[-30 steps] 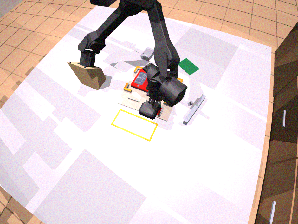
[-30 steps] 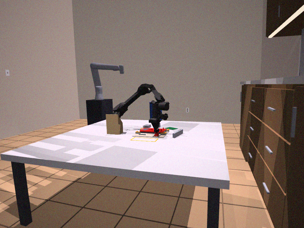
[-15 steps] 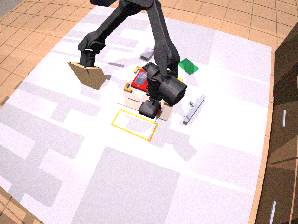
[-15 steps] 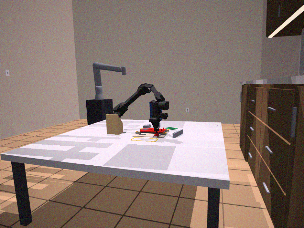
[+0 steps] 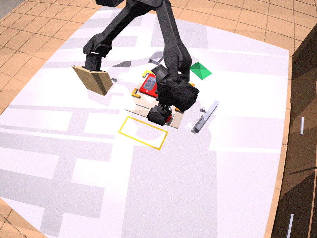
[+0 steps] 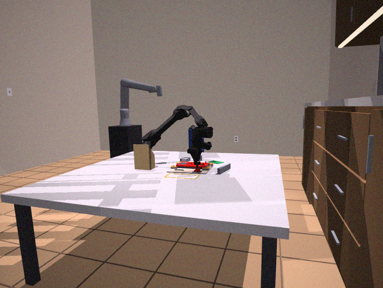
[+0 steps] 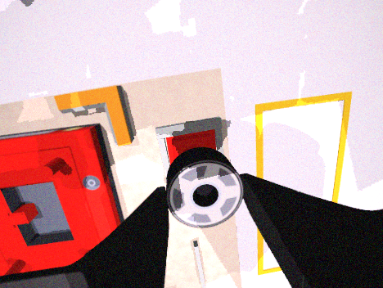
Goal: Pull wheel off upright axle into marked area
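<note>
The wheel (image 7: 184, 186), black with a pale spoked face and a dark centre hole, is between the fingers in the wrist view. My gripper (image 7: 203, 187) (image 6: 197, 163) is shut on the wheel, one finger on each side. The wheel is above a red block (image 7: 196, 140) (image 6: 197, 170) (image 5: 169, 118) in a grey bracket at the board's edge. The axle is not visible, so I cannot tell whether it is still in the bore. In the top view the arm hides the wheel. The marked area, a yellow outline (image 5: 138, 140) (image 7: 259, 164) (image 6: 181, 178), lies beside the board.
The beige board (image 7: 176, 92) carries a red tray (image 7: 87, 151) (image 5: 148, 84), orange corner pieces (image 7: 112, 95) and a thin rod (image 7: 199, 262). A grey bar (image 5: 208, 115) lies right of the board. A tan block (image 5: 92, 80) stands left, and a green piece (image 5: 201, 71) lies behind.
</note>
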